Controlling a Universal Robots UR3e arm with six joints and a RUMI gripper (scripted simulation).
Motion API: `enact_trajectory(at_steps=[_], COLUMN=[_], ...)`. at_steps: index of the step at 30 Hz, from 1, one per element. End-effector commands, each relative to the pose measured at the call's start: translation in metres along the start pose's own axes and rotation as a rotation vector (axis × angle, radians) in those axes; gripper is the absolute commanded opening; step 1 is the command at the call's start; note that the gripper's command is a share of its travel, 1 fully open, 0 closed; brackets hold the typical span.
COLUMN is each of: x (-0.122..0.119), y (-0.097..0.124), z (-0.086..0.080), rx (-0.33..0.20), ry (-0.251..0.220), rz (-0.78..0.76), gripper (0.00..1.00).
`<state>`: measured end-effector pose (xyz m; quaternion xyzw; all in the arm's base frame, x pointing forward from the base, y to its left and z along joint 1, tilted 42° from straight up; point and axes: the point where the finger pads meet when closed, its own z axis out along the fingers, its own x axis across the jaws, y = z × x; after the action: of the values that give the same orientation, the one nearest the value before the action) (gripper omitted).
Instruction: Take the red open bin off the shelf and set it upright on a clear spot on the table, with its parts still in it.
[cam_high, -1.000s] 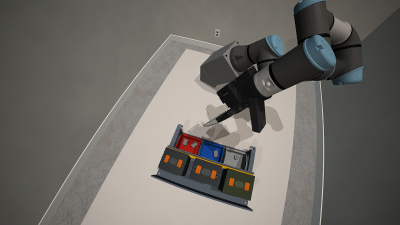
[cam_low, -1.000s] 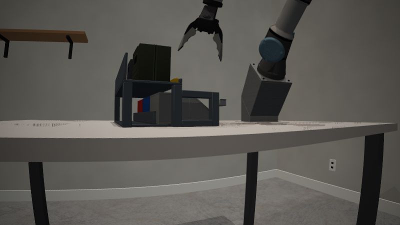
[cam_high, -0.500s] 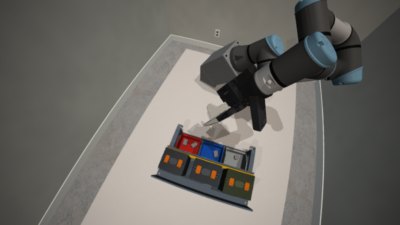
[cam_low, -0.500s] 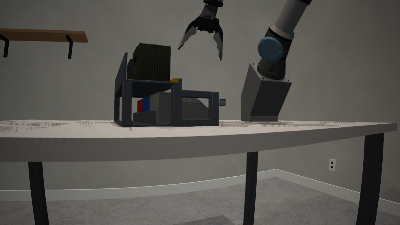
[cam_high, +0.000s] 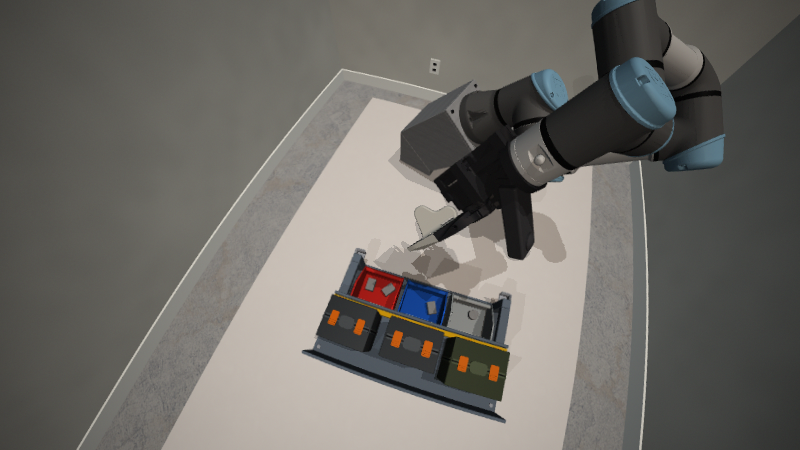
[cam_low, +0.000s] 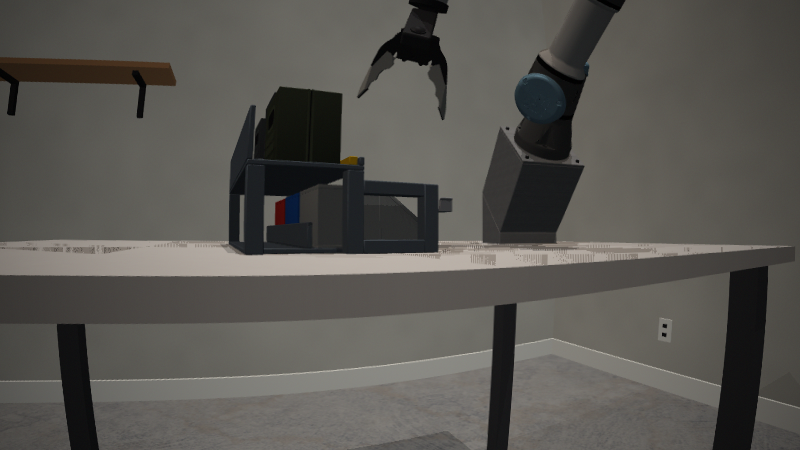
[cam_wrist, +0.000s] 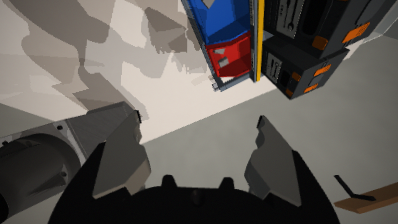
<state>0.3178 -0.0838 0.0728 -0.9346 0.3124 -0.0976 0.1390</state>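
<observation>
Our jaws (cam_high: 464, 246) (cam_low: 401, 106) stand wide apart above the worktop (cam_high: 268, 313) (cam_low: 391, 288) (cam_wrist: 175, 112), probably to leave us room to straddle the red bin's (cam_high: 373, 297) (cam_low: 279, 212) (cam_wrist: 239, 64) wall.
</observation>
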Motion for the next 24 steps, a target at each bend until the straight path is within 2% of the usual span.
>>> enact_trajectory(at_steps=[1, 7, 8, 12, 24], x=[-0.010, -0.010, -0.002, -0.011, -0.011], y=[0.025, 0.025, 0.007, 0.028, 0.028], z=[-0.039, -0.039, -0.010, -0.043, -0.043], rx=[0.138, 0.138, 0.029, 0.143, 0.143], ry=[0.158, 0.158, 0.038, 0.167, 0.167], rz=[-0.140, -0.140, -0.034, -0.150, -0.150], gripper=[1.00, 1.00, 1.00, 1.00, 1.00])
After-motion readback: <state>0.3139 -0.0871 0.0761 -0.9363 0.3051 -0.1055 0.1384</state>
